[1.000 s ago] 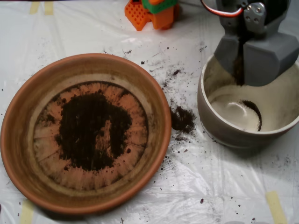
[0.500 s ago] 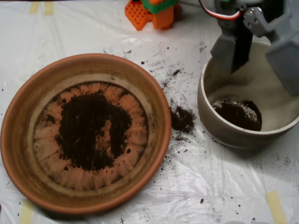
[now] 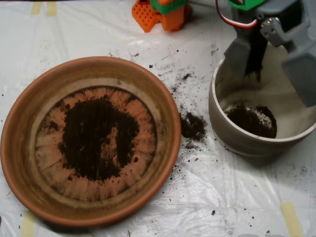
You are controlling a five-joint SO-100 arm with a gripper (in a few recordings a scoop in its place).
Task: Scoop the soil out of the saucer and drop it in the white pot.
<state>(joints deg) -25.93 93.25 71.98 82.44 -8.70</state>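
We see the grey clamshell scoop hanging wide open, soil still clinging inside its left jaw, at two o'clock, above the round off-white ceramic pot holding dark crumbly soil.

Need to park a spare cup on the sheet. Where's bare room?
Free: the sheet's top-left corner above the saucer, and the bottom-right strip below the white pot by the tape strip. Crowded: the gap between saucer and pot, with a spilled soil clump and specks. The open end effector hangs over the pot.
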